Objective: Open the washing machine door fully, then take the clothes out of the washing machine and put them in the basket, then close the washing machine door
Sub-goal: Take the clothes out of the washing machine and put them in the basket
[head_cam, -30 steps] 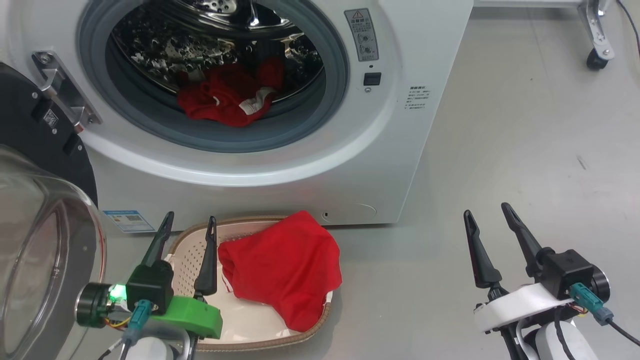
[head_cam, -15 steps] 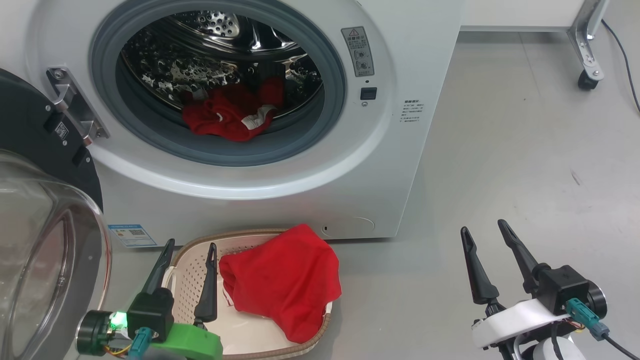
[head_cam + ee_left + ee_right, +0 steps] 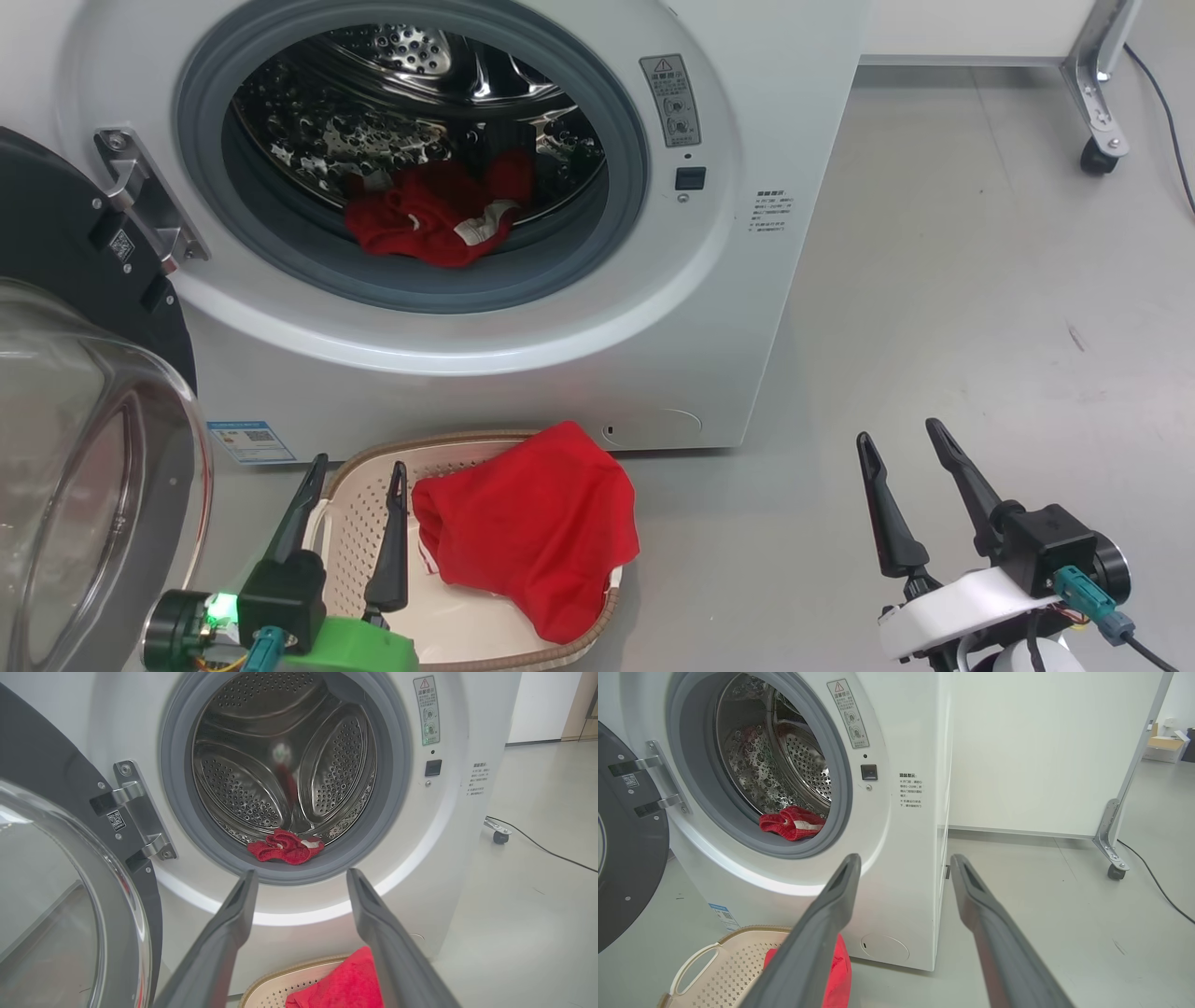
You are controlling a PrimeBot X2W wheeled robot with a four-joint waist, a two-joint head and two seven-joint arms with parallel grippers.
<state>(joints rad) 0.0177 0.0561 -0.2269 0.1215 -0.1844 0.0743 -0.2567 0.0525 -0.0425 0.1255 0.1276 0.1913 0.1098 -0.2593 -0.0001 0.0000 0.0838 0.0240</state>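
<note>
Grippers were both empty with fingers spread wide. Left gripper sat at 7 o'clock in the head view, fingers pointing toward 12 and overlapping the left end of the basket; contact could not be judged. Right gripper sat at 5 o'clock over bare grey floor, well apart from everything else.

The basket stood on the floor just in front of the washing machine, at 6 to 7 o'clock. Part of the clothes lay heaped in its right half, draped over the right rim. A smaller red bundle with white trim rested at the bottom front of the steel drum, against the grey rubber seal, at 11 o'clock.

The washing machine door was swung open on its hinge at 9 o'clock, with its glass bowl bulging toward the camera at 8 o'clock, just beside the left gripper. A blue sticker showed low on the machine's front.
</note>
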